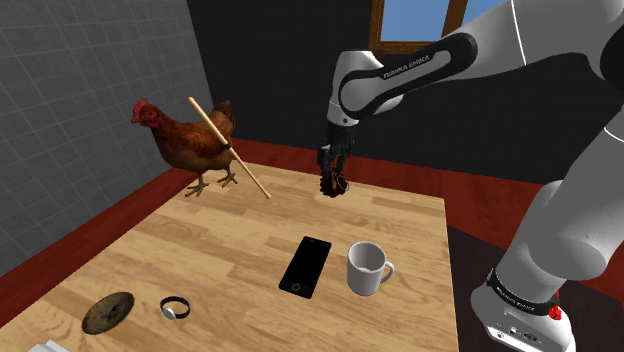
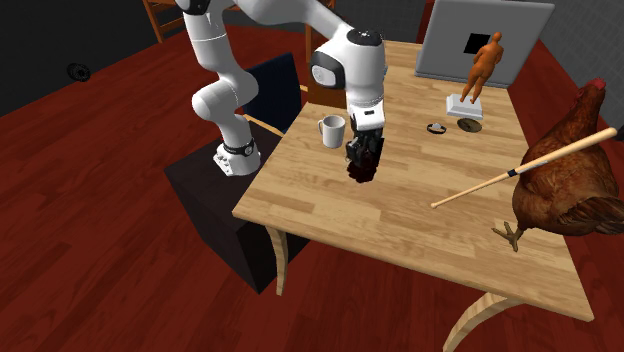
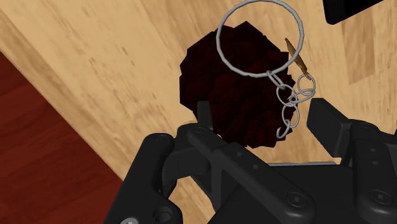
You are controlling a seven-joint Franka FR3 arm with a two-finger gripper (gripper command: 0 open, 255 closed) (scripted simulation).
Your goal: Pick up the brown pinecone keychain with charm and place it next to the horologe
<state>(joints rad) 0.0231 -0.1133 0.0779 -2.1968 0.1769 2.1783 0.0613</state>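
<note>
Wooden bench (image 1: 230, 250) bears the watch (image 1: 175, 308) near its front. The fingers (image 3: 327, 127) are open around the pinecone (image 1: 336, 186), seemingly resting near the far edge. Grasp underway; next, close and lift, then swing toward 8 o'clock in the shoulder view and lower beside the watch.

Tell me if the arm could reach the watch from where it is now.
Probably yes. Bare tabletop lies between the gripper and the watch; the phone and mug sit off to the side. The watch is farther from the stand, so it may be a stretch.
</note>
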